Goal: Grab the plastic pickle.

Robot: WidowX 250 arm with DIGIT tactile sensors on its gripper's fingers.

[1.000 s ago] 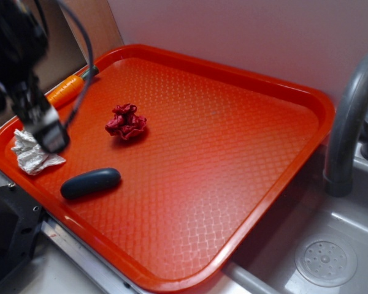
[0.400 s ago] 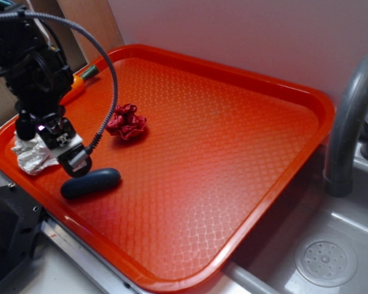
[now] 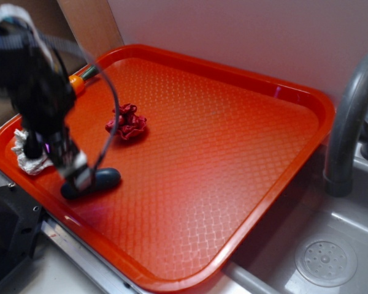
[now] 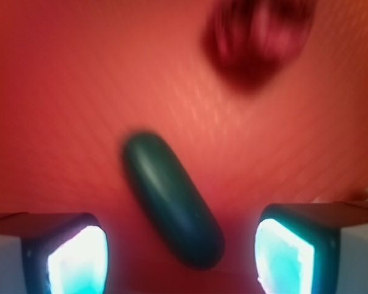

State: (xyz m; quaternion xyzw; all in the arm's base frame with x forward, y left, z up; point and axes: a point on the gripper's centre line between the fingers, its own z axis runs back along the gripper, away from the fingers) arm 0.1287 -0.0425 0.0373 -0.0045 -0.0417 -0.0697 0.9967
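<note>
Orange plastic tray (image 3: 245,184) with a dimpled floor fills most of the exterior view, set beside a grey sink (image 3: 331,257) whose curved tap (image 3: 349,116) rises at the right. The pickle (image 3: 105,178), a dark blue-green capsule, lies flat on the tray near its front-left rim. The gripper (image 3: 80,182) is blurred and low over the pickle's left end, covering part of it; from this angle it is hard to say whether it touches.

From the wrist view the pickle (image 4: 172,199) runs diagonally, upper left to lower right, with its near end reaching in between the two fingers. The fingers (image 4: 80,254) stand wide apart, one on each side at the bottom of the frame, and neither presses on the pickle; orange tray (image 4: 73,92) shows in the gaps. The gripper (image 4: 181,254) holds nothing.

A crumpled red scrunchie (image 3: 127,122) sits farther back on the tray, well apart from the pickle; it appears as a dark red blur (image 4: 257,43) at the top of the wrist view. A crumpled white wad (image 3: 28,158) lies at the left rim, partly behind the arm. A carrot (image 3: 81,79) lies along the back-left edge, mostly hidden by the arm.
</note>
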